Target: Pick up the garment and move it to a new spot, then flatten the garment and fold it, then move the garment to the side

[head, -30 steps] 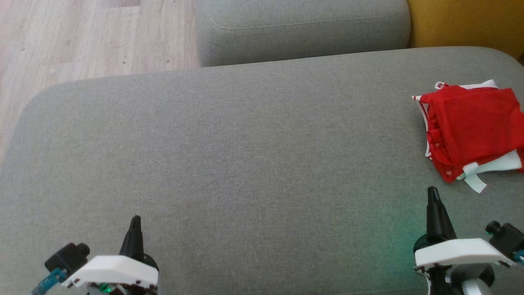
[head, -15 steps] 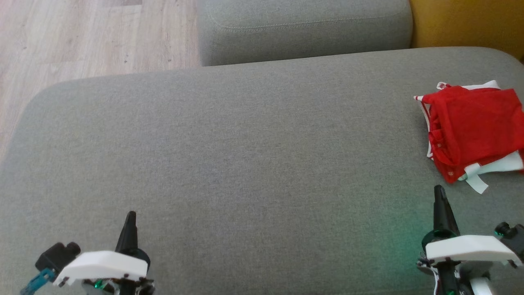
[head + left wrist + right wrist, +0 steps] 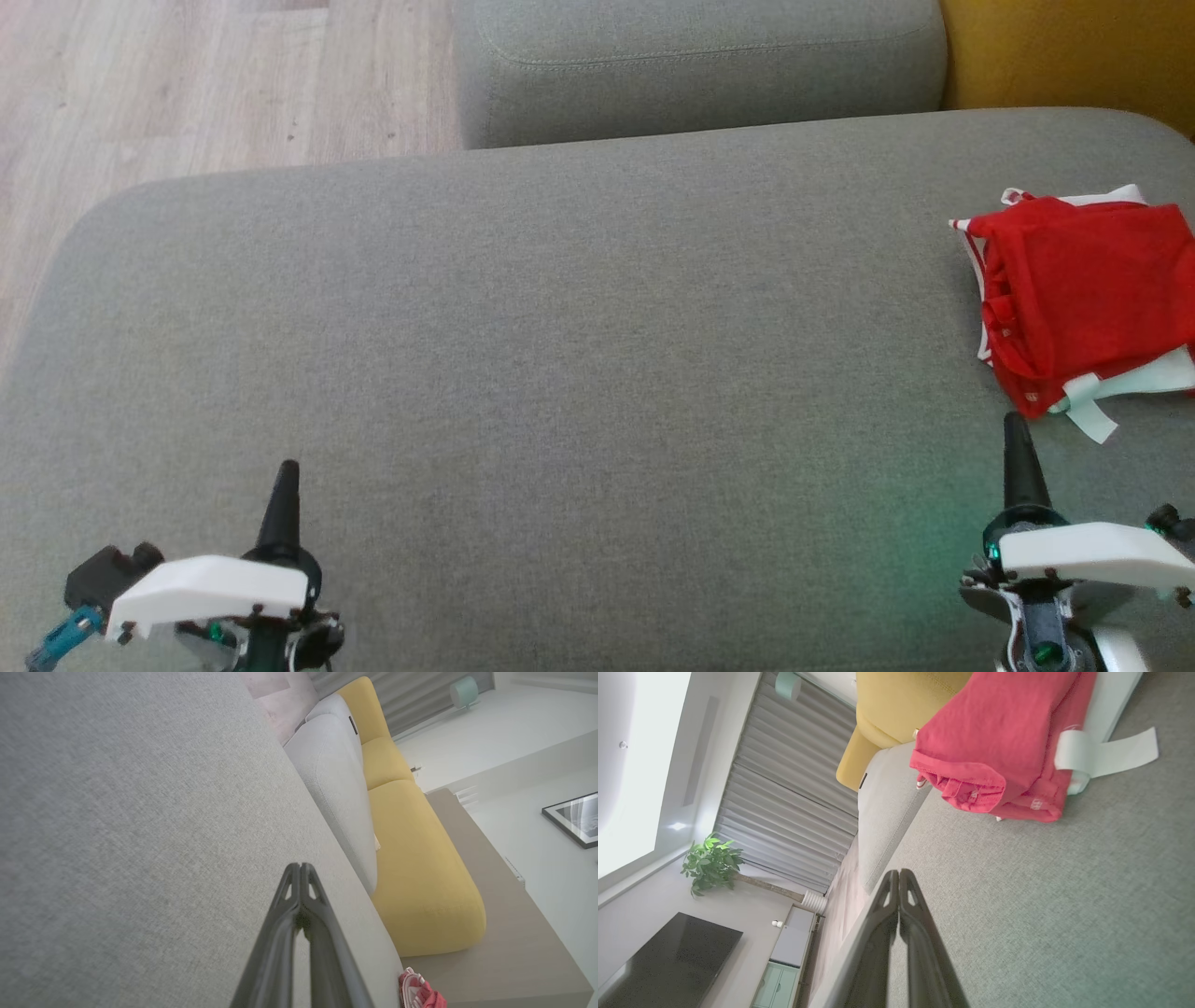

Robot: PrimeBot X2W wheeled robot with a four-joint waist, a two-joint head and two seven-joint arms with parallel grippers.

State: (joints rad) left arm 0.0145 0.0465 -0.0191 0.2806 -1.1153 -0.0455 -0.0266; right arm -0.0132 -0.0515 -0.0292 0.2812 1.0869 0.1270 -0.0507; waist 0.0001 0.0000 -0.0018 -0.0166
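Note:
A red garment (image 3: 1088, 289) with white trim lies folded at the right edge of the grey cushion (image 3: 560, 355); it also shows as a red garment (image 3: 1004, 742) in the right wrist view and as a small red garment (image 3: 420, 994) corner in the left wrist view. My right gripper (image 3: 1016, 431) is shut and empty, its tip just below the garment's near corner, apart from it. At the lower left my left gripper (image 3: 286, 471) is shut and empty, far from the garment. In the wrist views each gripper (image 3: 300, 868) (image 3: 899, 873) has its fingers pressed together.
A second grey cushion (image 3: 700, 65) stands behind the big one, with a yellow seat (image 3: 1074, 51) at the back right. Wooden floor (image 3: 187, 84) lies beyond the cushion's left and far edges. A yellow sofa (image 3: 420, 858) shows in the left wrist view.
Both grippers have drifted outward, the left one to the left and up the view, the right one to the right toward the garment. The head view has shifted slightly. The garment has not moved.

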